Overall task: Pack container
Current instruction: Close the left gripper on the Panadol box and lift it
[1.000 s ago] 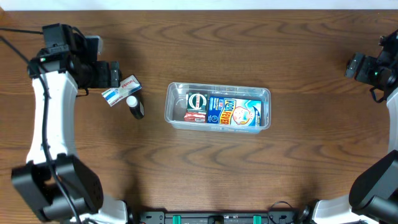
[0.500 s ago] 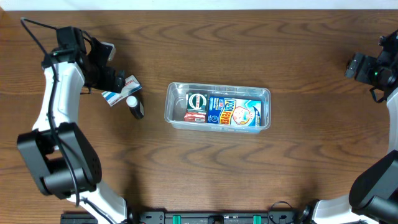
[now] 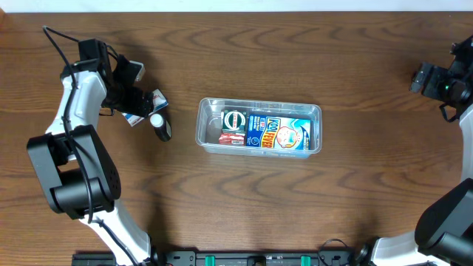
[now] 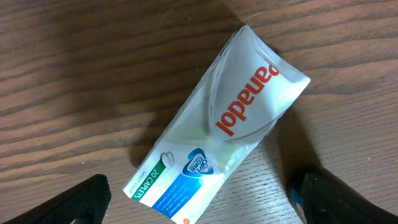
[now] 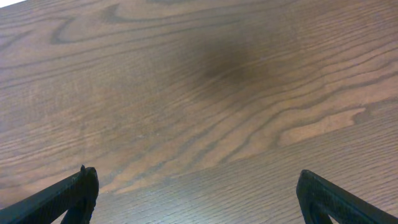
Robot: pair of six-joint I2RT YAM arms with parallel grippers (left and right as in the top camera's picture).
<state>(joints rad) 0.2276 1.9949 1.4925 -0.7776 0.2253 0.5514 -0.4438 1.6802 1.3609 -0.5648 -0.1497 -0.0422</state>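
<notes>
The clear plastic container [image 3: 258,107] sits at the table's middle with a blue carton [image 3: 279,133] and a small green and red box inside. A white and blue Panadol box [image 3: 142,108] lies left of it; it fills the left wrist view [image 4: 217,124]. A small dark bottle with a white cap [image 3: 160,126] lies beside the box. My left gripper [image 3: 135,98] is open, hovering over the box, one finger either side of its lower end [image 4: 199,202]. My right gripper [image 3: 427,80] is open and empty at the far right, over bare wood [image 5: 199,199].
The wooden table [image 3: 236,199] carries only these items. The left arm [image 3: 70,111] reaches in from the bottom edge, the right arm [image 3: 462,89] from the right edge.
My left gripper has swung right and down towards the Panadol box and now sits over it. The box, bottle, container and right arm have not moved.
</notes>
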